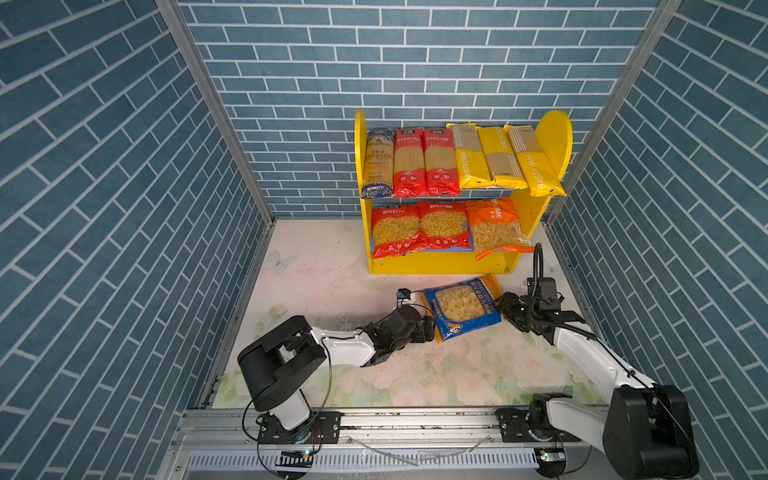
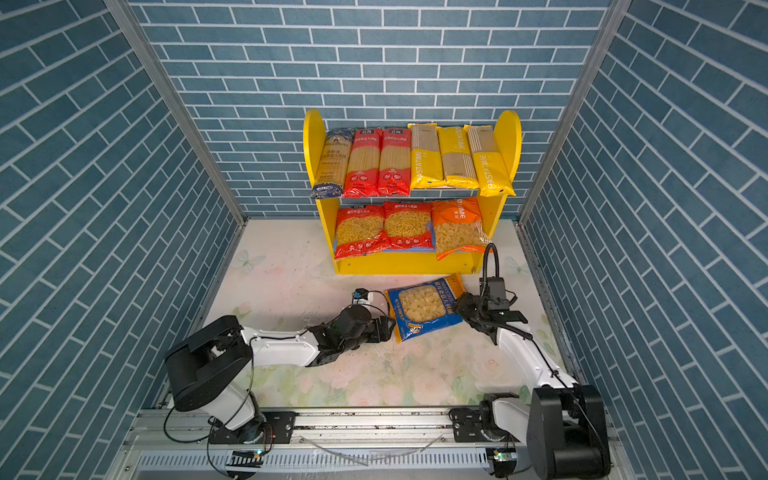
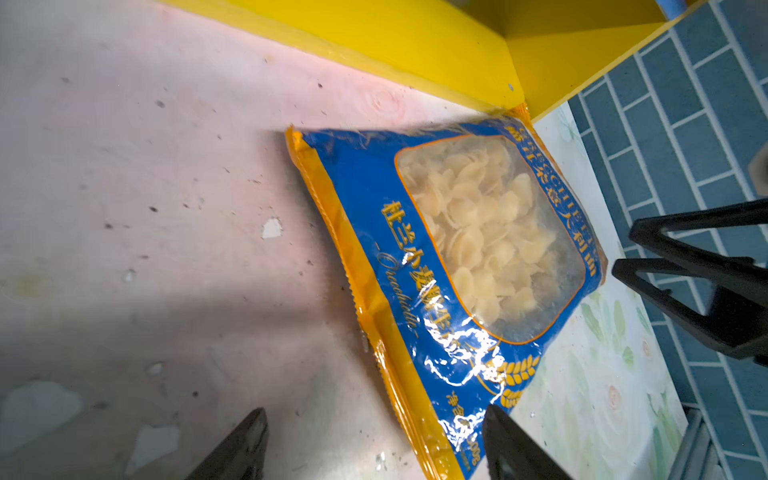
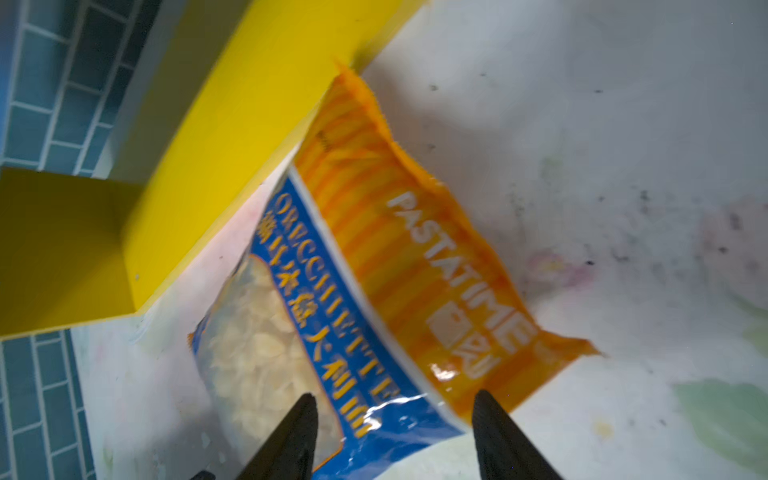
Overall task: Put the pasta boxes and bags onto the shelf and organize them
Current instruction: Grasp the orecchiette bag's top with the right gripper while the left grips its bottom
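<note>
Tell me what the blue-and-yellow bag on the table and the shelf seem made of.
Bag: thin glossy plastic film, judging by white glare streaks, crinkles and a clear window showing the pasta. Shelf: likely painted wood or fibreboard, smooth yellow finish, flat straight-cut panels; which board cannot be told.

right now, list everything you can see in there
shelf: one, yellow, back of table
blue spaghetti: one, top tier, left
red spaghetti: two, top tier, middle-left
yellow spaghetti: three, top tier, right
red bags: two, lower tier, left
orange bag: one, lower tier, right
blue bag: one, blue-orange, flat on table before shelf
table: one, floral
walls: three, blue brick
left gripper: one, black, open, at blue bag
right gripper: one, black, open, at blue bag
</note>
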`<action>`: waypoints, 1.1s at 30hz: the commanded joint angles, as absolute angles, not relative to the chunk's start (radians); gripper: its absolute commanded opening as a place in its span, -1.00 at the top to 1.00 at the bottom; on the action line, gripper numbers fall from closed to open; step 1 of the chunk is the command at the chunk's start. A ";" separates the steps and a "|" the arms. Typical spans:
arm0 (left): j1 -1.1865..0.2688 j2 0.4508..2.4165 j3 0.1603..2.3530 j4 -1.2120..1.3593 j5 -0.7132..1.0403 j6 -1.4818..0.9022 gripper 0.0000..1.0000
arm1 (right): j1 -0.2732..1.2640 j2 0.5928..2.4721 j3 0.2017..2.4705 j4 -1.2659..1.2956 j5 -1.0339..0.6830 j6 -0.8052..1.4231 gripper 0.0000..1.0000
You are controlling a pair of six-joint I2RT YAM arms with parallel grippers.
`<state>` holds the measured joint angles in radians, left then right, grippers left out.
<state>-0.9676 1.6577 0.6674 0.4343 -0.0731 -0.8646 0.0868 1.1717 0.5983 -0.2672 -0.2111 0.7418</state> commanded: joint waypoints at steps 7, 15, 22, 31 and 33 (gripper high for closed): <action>-0.962 1.704 0.683 0.491 -0.055 -0.871 -0.62 | 0.054 1.254 0.574 -0.192 -0.295 0.754 -0.21; -0.827 1.585 0.623 0.404 -0.052 -0.806 -0.61 | 0.247 1.233 0.534 -0.155 -0.226 0.822 -0.10; -0.833 1.596 0.656 0.378 -0.034 -0.785 -0.61 | 0.251 1.187 0.476 -0.088 -0.292 0.974 -0.32; -0.882 1.753 0.771 0.476 0.030 -0.830 -0.57 | 0.221 1.145 0.398 0.023 -0.266 1.054 -0.44; -0.892 1.786 0.789 0.495 0.052 -0.844 -0.54 | 0.213 1.175 0.406 0.050 -0.271 1.055 -0.41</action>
<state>-0.8783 1.7542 0.7547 0.4442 0.0124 -0.8272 0.2245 1.1564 0.4213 -0.0204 -0.2840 1.0153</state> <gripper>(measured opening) 0.774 0.707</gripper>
